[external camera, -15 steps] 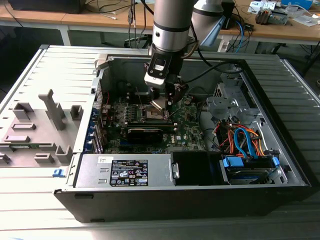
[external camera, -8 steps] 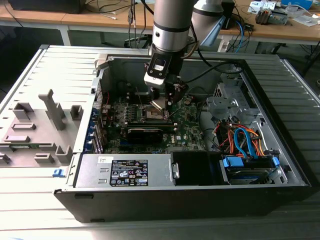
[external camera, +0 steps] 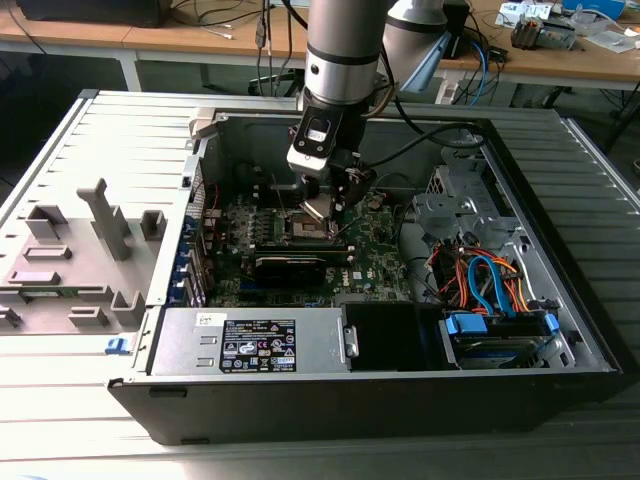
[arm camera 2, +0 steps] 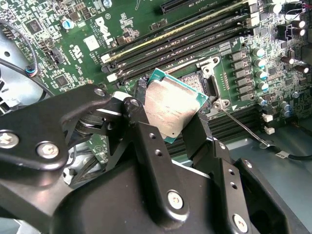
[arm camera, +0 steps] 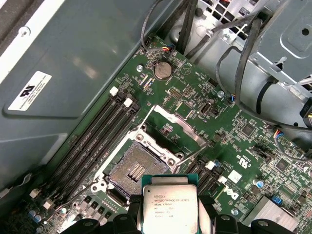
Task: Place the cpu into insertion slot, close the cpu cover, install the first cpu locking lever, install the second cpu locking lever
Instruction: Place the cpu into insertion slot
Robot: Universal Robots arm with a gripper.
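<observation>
Several memory slots [arm camera: 92,141] flank the insertion slot [arm camera: 136,168]; pincer [arm camera 2: 169,127] grips the cpu [arm camera: 168,204].

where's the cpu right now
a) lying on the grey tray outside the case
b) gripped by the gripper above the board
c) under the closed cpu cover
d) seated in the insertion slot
b: the cpu is pinched in the gripper, tilted above the board, while in the first wrist view the insertion slot lies bare.
</observation>
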